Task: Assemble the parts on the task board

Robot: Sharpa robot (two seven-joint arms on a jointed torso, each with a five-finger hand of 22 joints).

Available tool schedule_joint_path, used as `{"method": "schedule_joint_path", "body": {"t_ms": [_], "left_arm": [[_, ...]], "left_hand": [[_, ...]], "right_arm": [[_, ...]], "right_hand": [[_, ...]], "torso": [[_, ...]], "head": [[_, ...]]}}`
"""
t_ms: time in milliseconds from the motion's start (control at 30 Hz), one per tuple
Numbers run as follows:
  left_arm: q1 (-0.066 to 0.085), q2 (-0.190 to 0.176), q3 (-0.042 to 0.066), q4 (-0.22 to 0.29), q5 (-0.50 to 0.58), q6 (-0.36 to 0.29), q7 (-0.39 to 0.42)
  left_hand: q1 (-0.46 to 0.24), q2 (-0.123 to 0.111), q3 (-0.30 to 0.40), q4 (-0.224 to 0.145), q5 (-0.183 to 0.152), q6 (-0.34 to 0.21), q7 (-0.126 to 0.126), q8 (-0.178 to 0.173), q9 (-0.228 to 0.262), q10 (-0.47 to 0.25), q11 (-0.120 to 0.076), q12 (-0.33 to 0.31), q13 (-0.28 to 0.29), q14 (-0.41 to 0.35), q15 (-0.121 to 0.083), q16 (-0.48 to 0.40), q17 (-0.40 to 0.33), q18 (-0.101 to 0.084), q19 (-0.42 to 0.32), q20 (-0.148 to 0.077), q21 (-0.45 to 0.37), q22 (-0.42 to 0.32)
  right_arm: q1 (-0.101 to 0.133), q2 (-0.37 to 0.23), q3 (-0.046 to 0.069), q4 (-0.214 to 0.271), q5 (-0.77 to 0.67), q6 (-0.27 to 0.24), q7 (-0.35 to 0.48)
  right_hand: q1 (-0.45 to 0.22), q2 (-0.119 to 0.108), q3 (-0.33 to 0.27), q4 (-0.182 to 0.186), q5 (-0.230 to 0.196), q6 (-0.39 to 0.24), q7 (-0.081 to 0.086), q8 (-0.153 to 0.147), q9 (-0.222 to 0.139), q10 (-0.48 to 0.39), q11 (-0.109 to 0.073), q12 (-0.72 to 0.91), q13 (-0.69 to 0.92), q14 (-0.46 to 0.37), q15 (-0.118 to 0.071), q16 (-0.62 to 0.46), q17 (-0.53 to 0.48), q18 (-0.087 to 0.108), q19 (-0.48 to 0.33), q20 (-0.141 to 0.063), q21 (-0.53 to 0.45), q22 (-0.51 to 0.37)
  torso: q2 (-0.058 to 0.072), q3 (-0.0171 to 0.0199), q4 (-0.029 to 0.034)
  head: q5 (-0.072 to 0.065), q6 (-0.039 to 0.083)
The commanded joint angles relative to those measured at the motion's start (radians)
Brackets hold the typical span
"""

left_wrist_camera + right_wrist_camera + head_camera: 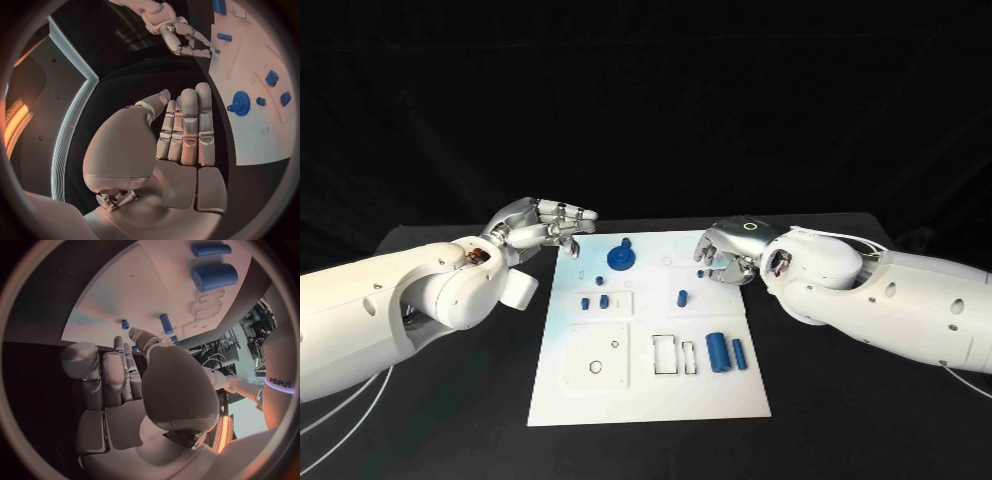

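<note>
- Leftmost, the left hand (548, 226) hangs over the black table (444, 400) just off the far left corner of the task board (646, 395); its wrist view shows the fingers (187, 130) straight and side by side, thumb apart, nothing in them
- Then, on the board's far part, a blue gear-shaped part (620, 259) stands, with a tiny blue piece (599, 280) just nearer and two small blue pegs (594, 300) nearer again
- Toward the middle, one short blue part (682, 297) lies alone, near the right hand
- Farther right and nearer, a thick blue cylinder (717, 351) and a thinner one (738, 350) lie side by side, beside the rectangular cut-outs (669, 354)
- Rightmost, the right hand (731, 252) is over the board's far right edge, fingers (119, 370) bent downward toward the surface; whether they pinch anything I cannot tell
</note>
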Motion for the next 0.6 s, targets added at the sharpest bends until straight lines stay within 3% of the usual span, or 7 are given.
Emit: {"method": "schedule_joint_path", "body": {"t_ms": [33, 233, 367, 600], "left_arm": [[0.000, -0.002, 0.000, 0.009, 0.105, 0.028, 0.073], [0.000, -0.007, 0.000, 0.020, 0.122, 0.027, 0.082], [0.000, -0.010, 0.000, 0.025, 0.125, 0.024, 0.081], [0.000, -0.012, 0.000, 0.027, 0.126, 0.024, 0.079]], "left_hand": [[0.002, 0.008, -0.007, 0.000, 0.002, -0.001, 0.003, -0.004, -0.001, -0.008, 0.002, 0.004, 0.002, -0.003, -0.001, -0.005, -0.002, 0.014, 0.004, -0.002, -0.004, -0.002], [0.005, 0.010, -0.009, -0.002, 0.002, -0.002, 0.004, -0.005, -0.002, -0.009, 0.002, 0.005, 0.002, -0.003, -0.001, -0.006, -0.004, 0.014, 0.006, -0.002, -0.007, -0.004], [0.016, 0.019, -0.010, -0.008, 0.002, -0.004, 0.006, -0.005, -0.003, -0.013, 0.003, 0.007, 0.001, -0.002, -0.001, -0.007, -0.007, 0.014, 0.011, -0.003, -0.012, -0.009], [0.020, 0.022, -0.011, -0.011, 0.002, -0.005, 0.007, -0.006, -0.004, -0.016, 0.004, 0.008, 0.000, -0.002, -0.001, -0.007, -0.009, 0.014, 0.013, -0.003, -0.014, -0.011]], "right_arm": [[-0.005, 0.015, -0.001, -0.016, -0.090, 0.020, -0.049], [-0.025, 0.036, -0.002, -0.032, -0.096, 0.030, -0.043], [-0.037, 0.046, -0.003, -0.044, -0.096, 0.026, -0.040], [-0.046, 0.056, -0.003, -0.061, -0.097, 0.022, -0.040]], "right_hand": [[-0.012, -0.002, 0.007, -0.002, -0.004, 0.000, -0.001, -0.002, -0.001, -0.004, -0.002, 0.003, -0.002, 0.064, 0.004, 0.011, 0.006, -0.013, 0.023, 0.001, 0.015, 0.015], [-0.014, -0.002, 0.013, -0.004, -0.004, 0.003, -0.002, -0.001, 0.000, -0.003, -0.002, 0.006, -0.006, 0.065, 0.004, 0.038, 0.023, -0.017, 0.021, 0.003, 0.052, 0.054], [-0.014, 0.000, 0.018, -0.006, -0.002, 0.007, -0.003, 0.000, 0.001, -0.002, -0.003, 0.008, -0.009, 0.065, 0.003, 0.049, 0.029, -0.017, 0.017, 0.004, 0.062, 0.066], [-0.011, 0.008, 0.028, -0.012, 0.003, 0.020, -0.007, 0.004, 0.004, 0.010, -0.008, 0.018, -0.010, 0.070, 0.000, 0.105, 0.066, -0.025, 0.021, 0.006, 0.125, 0.131]], "torso": [[0.000, -0.0009, 0.0018], [0.002, -0.0014, 0.0034], [0.001, 0.0008, 0.0013], [0.000, 0.0008, -0.0006]], "head": [[-0.005, 0.000], [-0.003, -0.002], [0.003, -0.004], [0.006, -0.007]]}}
